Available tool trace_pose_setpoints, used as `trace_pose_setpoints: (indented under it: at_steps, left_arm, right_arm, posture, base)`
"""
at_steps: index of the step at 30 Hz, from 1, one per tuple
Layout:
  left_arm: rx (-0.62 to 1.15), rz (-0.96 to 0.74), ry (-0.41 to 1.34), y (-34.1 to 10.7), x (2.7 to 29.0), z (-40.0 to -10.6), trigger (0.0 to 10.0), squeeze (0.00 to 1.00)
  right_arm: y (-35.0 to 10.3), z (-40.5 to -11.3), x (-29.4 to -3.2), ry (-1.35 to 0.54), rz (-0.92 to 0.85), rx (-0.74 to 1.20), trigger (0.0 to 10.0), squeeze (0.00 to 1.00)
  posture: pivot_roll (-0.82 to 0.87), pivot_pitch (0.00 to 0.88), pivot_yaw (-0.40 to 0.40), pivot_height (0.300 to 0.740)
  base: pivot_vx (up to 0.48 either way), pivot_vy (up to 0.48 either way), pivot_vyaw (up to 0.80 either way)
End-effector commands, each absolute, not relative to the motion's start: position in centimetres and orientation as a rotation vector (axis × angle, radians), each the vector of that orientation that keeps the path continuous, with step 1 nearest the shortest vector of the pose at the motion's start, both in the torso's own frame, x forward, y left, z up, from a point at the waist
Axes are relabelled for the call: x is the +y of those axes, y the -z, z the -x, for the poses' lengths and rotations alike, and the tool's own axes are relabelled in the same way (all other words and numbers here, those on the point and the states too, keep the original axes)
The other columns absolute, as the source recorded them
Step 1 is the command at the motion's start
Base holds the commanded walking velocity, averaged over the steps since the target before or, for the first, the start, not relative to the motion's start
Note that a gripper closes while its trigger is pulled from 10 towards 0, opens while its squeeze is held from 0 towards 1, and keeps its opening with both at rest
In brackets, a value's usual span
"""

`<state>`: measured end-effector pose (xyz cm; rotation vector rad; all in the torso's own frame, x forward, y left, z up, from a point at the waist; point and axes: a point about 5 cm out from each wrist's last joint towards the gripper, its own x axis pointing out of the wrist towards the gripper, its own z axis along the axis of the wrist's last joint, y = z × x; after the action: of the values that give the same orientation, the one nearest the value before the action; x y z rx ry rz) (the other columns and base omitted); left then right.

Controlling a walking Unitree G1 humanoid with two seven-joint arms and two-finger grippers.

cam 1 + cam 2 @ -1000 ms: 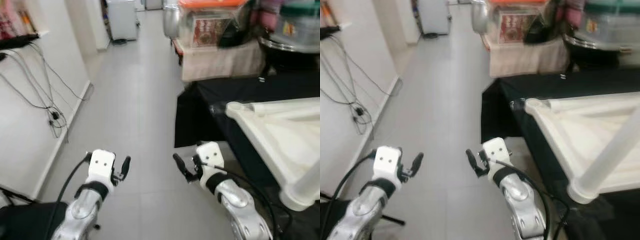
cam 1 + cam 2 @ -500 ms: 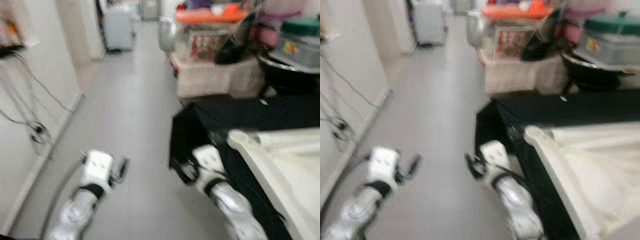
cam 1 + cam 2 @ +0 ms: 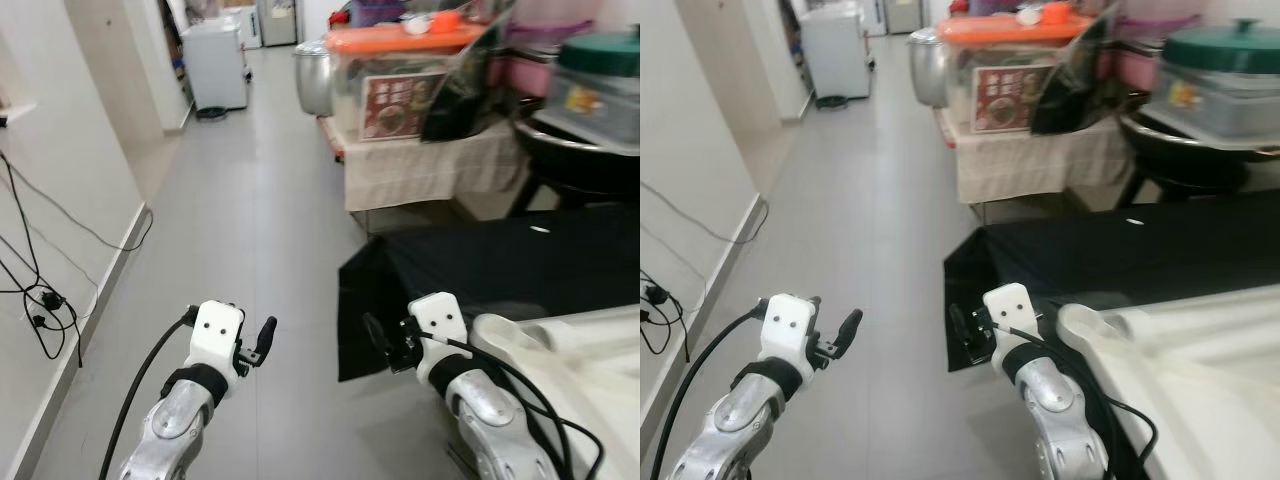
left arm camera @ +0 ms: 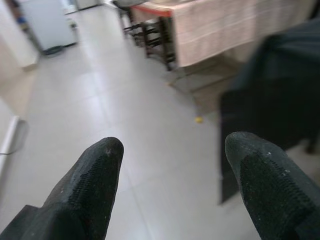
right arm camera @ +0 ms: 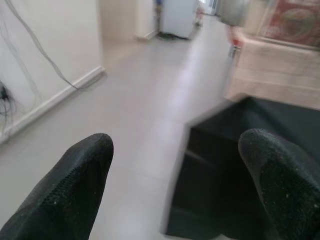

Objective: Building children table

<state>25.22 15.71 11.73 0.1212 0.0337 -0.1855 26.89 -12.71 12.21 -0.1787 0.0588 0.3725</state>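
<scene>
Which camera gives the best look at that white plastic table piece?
The right eye view: the white table piece spreads across its lower right on the black cloth. The left eye view catches just a corner; both wrist views look past it at floor.

Two pincers, left (image 3: 262, 335) and right (image 3: 383, 340), one white children's table (image 3: 1180, 370), perhaps two pots (image 3: 1215, 75).
</scene>
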Motion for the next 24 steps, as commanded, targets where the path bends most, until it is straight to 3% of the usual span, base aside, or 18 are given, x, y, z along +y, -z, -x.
trace_pose_setpoints:
  at_steps: [1, 16, 24]
  left_arm:
    - [0.014, -0.124, 0.205, -12.16, 15.27, -25.32, 10.0, 0.0]
    - [0.019, -0.126, 0.204, -12.07, 15.58, -25.73, 10.0, 0.0]
    - [0.041, -0.13, 0.194, -11.84, 15.72, -26.03, 10.0, 0.0]
  right_arm:
    - [-12.11, -26.8, -13.56, -0.348, 0.184, 0.059, 10.0, 0.0]
    - [-12.48, -26.84, -13.44, -0.336, 0.186, 0.034, 10.0, 0.0]
    - [-12.37, -26.9, -13.51, -0.324, 0.183, 0.038, 10.0, 0.0]
  posture:
    - [0.03, 0.017, 0.021, 0.74]
    - [0.03, 0.016, 0.03, 0.74]
    - [0.03, 0.013, 0.033, 0.74]
  base:
    - [0.371, 0.0, 0.0]
    - [0.358, 0.0, 0.0]
    - [0.0, 0.0, -0.76]
